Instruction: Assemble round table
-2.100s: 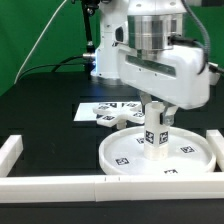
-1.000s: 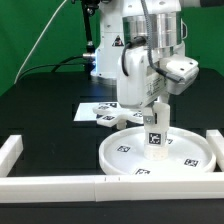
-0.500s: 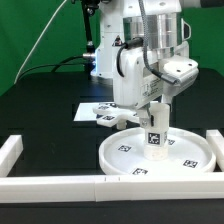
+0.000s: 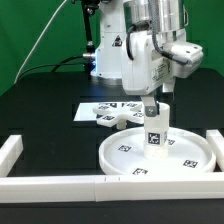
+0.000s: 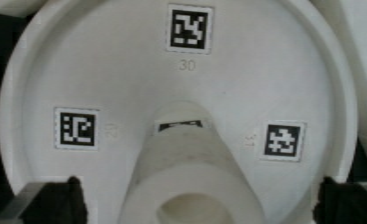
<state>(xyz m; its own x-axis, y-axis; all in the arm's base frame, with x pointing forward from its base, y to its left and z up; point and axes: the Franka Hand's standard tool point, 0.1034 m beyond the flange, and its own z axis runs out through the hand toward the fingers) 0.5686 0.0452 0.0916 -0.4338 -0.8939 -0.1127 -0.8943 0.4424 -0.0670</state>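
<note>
Nearest me: white rail (image 4: 50,183) along front of surface (image 4: 45,135). Behind it, round disc (image 4: 108,153) with leg (image 4: 153,135) upright at centre. Claw (image 4: 157,104) just above leg, fingers (image 5: 63,203) spread wide, gripping nothing. Farther back, cross-shaped foot (image 4: 112,119) partly on marker board (image 4: 88,108).

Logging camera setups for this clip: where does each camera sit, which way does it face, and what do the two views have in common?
Exterior view: off the arm, outside the near rail, looking slightly down across the table at the disc and the upright leg; the arm and gripper show.
Wrist view: on the wrist, looking down along the leg onto the disc; only the open gripper fingertips show.
Shared: disc, leg, gripper.
</note>
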